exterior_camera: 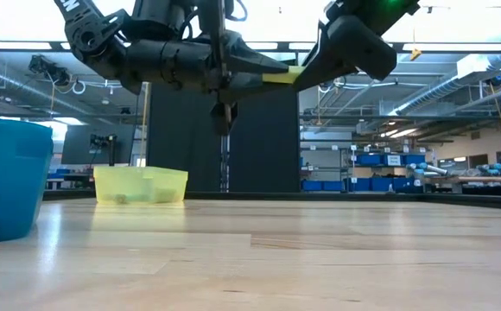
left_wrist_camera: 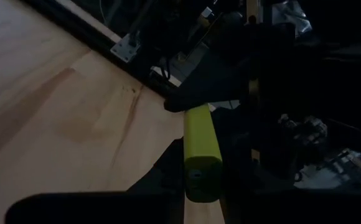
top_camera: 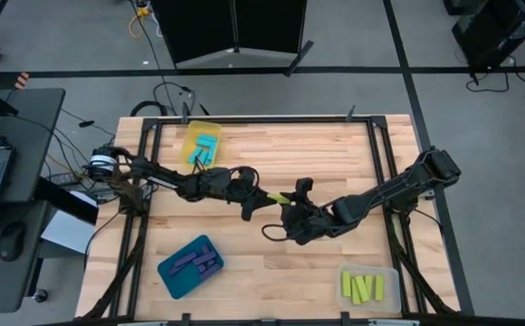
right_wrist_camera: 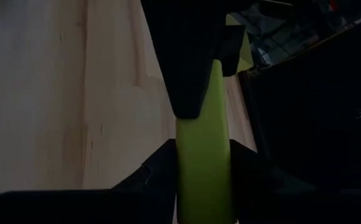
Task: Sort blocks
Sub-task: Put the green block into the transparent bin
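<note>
One yellow-green block (top_camera: 278,196) hangs in the air over the middle of the table, between my two grippers. My left gripper (top_camera: 266,194) comes from the table's left and is shut on one end. My right gripper (top_camera: 291,198) comes from the right, and its fingers close on the other end. In the low view the block (exterior_camera: 283,76) shows high above the tabletop. Cyan blocks lie in the yellow tray (top_camera: 201,143), purple ones in the blue tray (top_camera: 190,265), and yellow-green ones in the clear tray (top_camera: 368,288). My left gripper pinches the block's left end (left_wrist_camera: 200,163) between its two fingers, reaching nearly level from the table's left and lying along the block. The block is lifted clear and about level. My right gripper has the block's right end (right_wrist_camera: 203,171) between its two fingers, one on each long side. It slants down from the table's right, along the block.
The yellow tray (exterior_camera: 140,184) stands at the far left, the blue tray (exterior_camera: 4,177) at the near left and the clear tray at the near right corner. A black frame rail (top_camera: 272,119) runs round the tabletop. Bare wood lies below the grippers.
</note>
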You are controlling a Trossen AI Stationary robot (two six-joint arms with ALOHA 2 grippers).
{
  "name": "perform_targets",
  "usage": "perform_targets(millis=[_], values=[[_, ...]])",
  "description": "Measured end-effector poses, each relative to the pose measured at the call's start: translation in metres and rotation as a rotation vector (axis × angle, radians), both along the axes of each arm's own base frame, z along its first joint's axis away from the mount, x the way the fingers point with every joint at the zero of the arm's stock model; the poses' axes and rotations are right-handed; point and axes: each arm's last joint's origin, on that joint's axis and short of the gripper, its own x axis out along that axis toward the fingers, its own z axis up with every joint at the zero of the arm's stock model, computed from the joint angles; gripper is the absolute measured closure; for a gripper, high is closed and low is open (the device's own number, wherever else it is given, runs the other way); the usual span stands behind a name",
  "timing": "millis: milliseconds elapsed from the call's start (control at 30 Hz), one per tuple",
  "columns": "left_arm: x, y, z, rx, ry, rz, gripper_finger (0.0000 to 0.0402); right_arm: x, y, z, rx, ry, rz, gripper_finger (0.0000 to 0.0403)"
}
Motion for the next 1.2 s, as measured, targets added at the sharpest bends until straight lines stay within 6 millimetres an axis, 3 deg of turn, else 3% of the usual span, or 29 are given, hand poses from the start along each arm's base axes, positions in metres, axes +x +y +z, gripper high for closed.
perform_targets(millis=[100, 367, 600, 967, 1200], values=[[0.000, 0.000, 0.001, 0.054, -0.015, -0.009, 0.0330, 0.000, 0.005, 0.007, -0.004, 0.013, 0.014, 0.0283], [-0.002, 0.001, 0.003, 0.287, -0.051, -0.012, 0.0229, -0.015, 0.022, 0.035, 0.107, 0.000, -0.091, 0.0283], [-0.018, 0.004, 0.019, 0.467, -0.110, 0.076, 0.0206, -0.049, 0.051, 0.054, 0.478, 0.015, -0.314, 0.0283], [-0.069, 0.004, 0.035, 0.595, -0.191, 0.135, 0.0204, -0.127, 0.134, 0.038, 0.958, 0.143, -0.577, 0.0283], [-0.097, 0.005, 0.037, 0.611, -0.225, 0.165, 0.0204, -0.168, 0.153, 0.004, 1.052, 0.164, -0.812, 0.0283]])
